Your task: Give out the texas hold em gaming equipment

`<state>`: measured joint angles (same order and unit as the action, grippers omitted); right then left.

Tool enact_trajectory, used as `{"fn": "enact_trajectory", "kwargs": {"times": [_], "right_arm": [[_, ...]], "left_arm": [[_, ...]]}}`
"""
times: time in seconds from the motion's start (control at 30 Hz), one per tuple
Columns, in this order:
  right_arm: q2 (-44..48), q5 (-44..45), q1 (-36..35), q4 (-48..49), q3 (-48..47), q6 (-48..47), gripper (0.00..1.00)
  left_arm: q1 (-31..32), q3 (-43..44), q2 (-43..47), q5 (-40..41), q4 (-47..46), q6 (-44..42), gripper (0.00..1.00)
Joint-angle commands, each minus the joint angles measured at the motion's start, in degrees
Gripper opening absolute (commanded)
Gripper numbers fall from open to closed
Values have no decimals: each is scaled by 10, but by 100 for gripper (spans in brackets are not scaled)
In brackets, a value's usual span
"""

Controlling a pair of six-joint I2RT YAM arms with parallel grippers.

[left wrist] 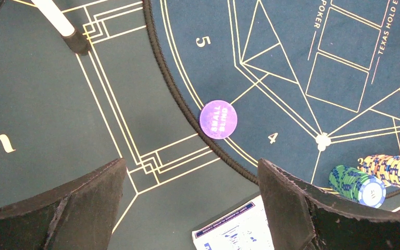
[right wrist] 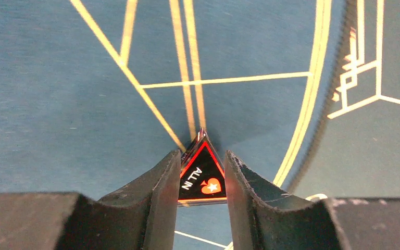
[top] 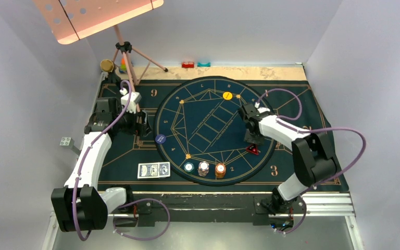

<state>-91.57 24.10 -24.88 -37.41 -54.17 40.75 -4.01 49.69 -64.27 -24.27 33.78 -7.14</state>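
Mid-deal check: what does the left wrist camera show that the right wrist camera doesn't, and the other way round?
Left wrist only: the purple disc on the ring's edge, the chip stacks, a playing card box corner, and the open left gripper. Right wrist only: the red triangular marker, with the right gripper closed against its two sides. Both: the dark blue gold-lined mat.

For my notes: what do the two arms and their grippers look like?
The left arm and right arm both have white link shells with black joints and bases. A purple cable loops along each. The gripper fingers are black, wedge-shaped, with rough-edged pads.
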Motion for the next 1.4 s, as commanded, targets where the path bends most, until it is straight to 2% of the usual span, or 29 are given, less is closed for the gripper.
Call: {"fn": "enact_trajectory", "kwargs": {"times": [0.0,0.13,0.27,0.33,0.4,0.5,0.63,0.87,1.13,1.37], "right_arm": [[59,9,29,-70,31,56,40],[111,2,33,-62,68,63,43],[109,22,32,-91,22,56,46],[125,16,28,-80,5,33,52],[149,-4,11,-47,-5,-7,63],[168,-32,-49,6,-29,-65,75],[146,-29,-177,31,-91,-119,85],[85,-124,-328,96,-135,-210,87],[0,-208,-369,91,-212,-280,87],[-60,-224,-405,42,-245,-327,89]], "left_arm": [[-3,16,9,-15,-2,-16,100],[-3,13,15,-18,-2,-19,100],[-3,14,14,-24,2,-19,100],[-3,14,18,-17,-1,-19,100],[-4,8,30,-1,-13,-14,100],[-4,2,34,-10,-18,-14,100],[-3,10,23,-15,-7,-17,100],[-3,10,10,-11,-12,-14,100],[-3,13,1,-15,-6,-19,100],[-4,13,1,-12,-6,-23,100]]}}
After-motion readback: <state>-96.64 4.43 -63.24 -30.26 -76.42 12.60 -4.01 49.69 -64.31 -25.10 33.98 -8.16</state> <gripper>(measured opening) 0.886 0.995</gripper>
